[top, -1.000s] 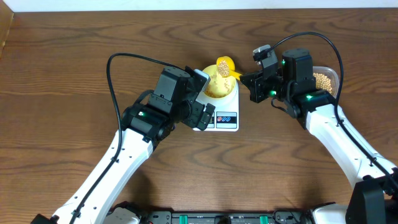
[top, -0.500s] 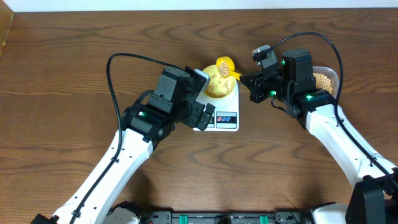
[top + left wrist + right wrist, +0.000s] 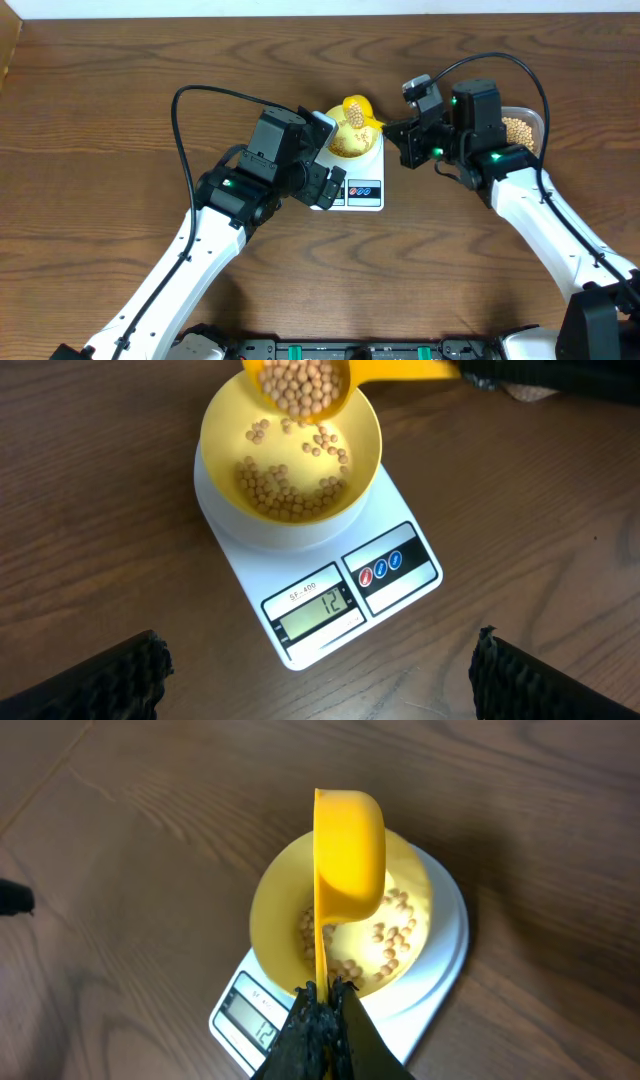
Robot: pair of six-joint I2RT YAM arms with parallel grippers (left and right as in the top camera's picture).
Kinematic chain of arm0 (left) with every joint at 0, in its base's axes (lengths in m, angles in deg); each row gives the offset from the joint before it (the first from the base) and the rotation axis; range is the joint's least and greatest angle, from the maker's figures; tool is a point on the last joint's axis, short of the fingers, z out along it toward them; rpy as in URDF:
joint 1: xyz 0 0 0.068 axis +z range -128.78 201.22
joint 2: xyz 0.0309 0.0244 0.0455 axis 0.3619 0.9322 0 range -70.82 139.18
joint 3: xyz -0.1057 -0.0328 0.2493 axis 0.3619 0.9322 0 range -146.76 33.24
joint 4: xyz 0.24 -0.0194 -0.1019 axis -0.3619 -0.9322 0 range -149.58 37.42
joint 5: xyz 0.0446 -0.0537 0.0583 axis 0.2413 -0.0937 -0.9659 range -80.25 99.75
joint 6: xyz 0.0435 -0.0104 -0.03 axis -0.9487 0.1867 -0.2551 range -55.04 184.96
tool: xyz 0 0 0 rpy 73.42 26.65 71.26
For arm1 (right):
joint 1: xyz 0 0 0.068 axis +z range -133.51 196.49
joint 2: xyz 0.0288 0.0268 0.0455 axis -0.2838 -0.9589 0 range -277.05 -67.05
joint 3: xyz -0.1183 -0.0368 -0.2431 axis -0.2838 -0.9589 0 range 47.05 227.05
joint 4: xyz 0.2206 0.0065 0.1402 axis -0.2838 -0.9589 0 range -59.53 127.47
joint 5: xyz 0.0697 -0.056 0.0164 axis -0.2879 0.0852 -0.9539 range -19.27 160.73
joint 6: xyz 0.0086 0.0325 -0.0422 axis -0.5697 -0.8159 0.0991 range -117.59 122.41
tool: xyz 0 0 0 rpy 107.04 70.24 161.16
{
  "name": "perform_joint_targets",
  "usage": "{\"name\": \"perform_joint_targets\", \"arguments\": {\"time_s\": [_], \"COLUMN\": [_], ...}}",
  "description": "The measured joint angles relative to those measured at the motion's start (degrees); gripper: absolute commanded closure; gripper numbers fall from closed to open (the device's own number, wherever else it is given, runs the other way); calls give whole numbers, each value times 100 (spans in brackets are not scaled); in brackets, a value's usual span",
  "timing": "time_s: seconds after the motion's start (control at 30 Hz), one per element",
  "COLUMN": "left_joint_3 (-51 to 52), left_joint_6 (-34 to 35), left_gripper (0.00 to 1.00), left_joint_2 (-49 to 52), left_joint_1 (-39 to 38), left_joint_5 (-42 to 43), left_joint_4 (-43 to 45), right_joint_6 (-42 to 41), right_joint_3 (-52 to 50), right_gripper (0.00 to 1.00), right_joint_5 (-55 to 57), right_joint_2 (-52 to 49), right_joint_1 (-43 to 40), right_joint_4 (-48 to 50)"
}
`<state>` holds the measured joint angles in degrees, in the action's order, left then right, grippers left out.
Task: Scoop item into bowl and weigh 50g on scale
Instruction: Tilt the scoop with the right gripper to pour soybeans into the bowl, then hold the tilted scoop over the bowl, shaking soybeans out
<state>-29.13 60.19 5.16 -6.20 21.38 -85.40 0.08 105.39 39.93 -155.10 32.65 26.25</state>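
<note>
The pale yellow bowl (image 3: 290,455) sits on the white scale (image 3: 330,585) and holds a layer of tan beans (image 3: 285,485). The display (image 3: 315,610) reads 12. My right gripper (image 3: 322,995) is shut on the handle of a yellow scoop (image 3: 350,850), tipped on its side over the bowl (image 3: 410,900). The scoop (image 3: 300,385) is full of beans, and some are falling from it. In the overhead view the scoop (image 3: 357,108) is above the bowl (image 3: 352,142). My left gripper (image 3: 320,670) is open and empty, hovering in front of the scale (image 3: 362,188).
A clear plastic tub of beans (image 3: 522,128) stands at the right, behind my right arm. The brown wooden table (image 3: 120,120) surrounds the scale. My left arm's cable loops over the left part of the table.
The scoop has shifted slightly left and rolled further over the bowl. My left arm has not moved.
</note>
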Motion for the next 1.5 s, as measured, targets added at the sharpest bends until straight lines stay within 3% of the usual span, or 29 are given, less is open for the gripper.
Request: {"name": "perform_joint_targets", "arguments": {"time_s": [1.5], "left_joint_3": [0], "left_joint_6": [0], "left_gripper": [2], "left_joint_2": [0], "left_joint_1": [0], "left_joint_5": [2], "left_joint_4": [0], "right_joint_6": [1102], "right_joint_3": [0], "right_gripper": [99], "right_joint_5": [87], "right_joint_2": [0], "right_joint_1": [70], "right_joint_4": [-9]}}
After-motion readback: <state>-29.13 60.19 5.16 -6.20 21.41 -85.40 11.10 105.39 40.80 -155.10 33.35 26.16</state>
